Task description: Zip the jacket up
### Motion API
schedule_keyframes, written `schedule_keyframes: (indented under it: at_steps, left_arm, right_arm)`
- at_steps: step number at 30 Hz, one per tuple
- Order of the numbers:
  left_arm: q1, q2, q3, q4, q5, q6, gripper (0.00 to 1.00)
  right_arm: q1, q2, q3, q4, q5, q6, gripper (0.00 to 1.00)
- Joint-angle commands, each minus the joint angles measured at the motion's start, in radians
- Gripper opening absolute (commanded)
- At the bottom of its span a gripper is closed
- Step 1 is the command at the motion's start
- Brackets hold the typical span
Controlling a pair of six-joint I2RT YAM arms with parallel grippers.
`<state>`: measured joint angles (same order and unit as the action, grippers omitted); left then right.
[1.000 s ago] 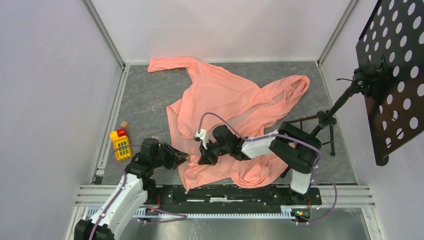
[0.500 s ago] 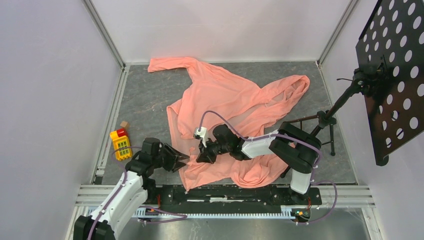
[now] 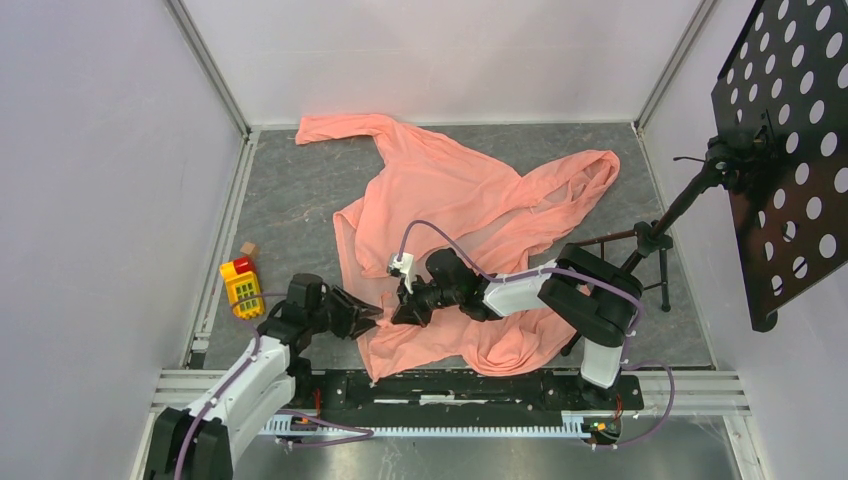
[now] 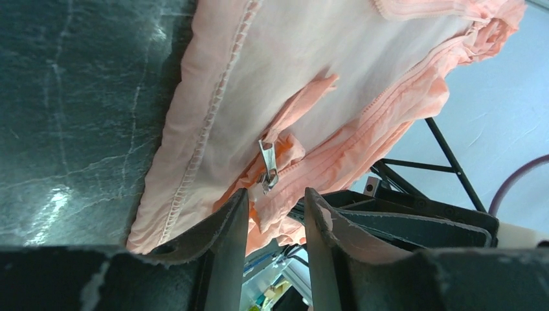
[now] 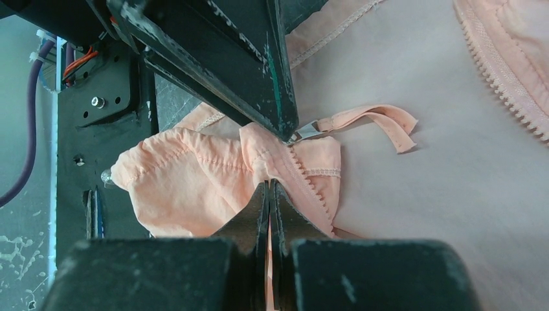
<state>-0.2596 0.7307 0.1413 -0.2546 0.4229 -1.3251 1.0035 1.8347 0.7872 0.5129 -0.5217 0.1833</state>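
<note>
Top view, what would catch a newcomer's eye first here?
A salmon-pink jacket sprawls rumpled across the grey table. At its near hem the right jaws are shut on the fabric, and the left jaws stand open at the zipper pull. A black perforated board looms at the right.

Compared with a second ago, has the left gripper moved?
Yes, slightly: in the top view the left gripper has edged rightward, away from the yellow toy, toward the jacket.
</note>
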Motion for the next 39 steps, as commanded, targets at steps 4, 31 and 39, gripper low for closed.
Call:
schedule_keyframes:
  at_steps: [4, 31, 39]
  left_arm:
    - [-0.001, 0.059, 0.034, 0.077, 0.053, -0.013, 0.38]
    - [-0.045, -0.133, -0.051, 0.797, 0.067, 0.655, 0.02]
    - [-0.053, -0.211, -0.084, 0.854, 0.088, 0.624, 0.02]
  right_arm:
    - [0.000, -0.015, -0.002, 0.045, 0.003, 0.009, 0.00]
    - [-0.281, -0.116, 0.159, 0.042, -0.403, 0.009, 0.75]
    - [-0.276, -0.075, 0.183, 0.096, -0.526, -0.055, 0.76]
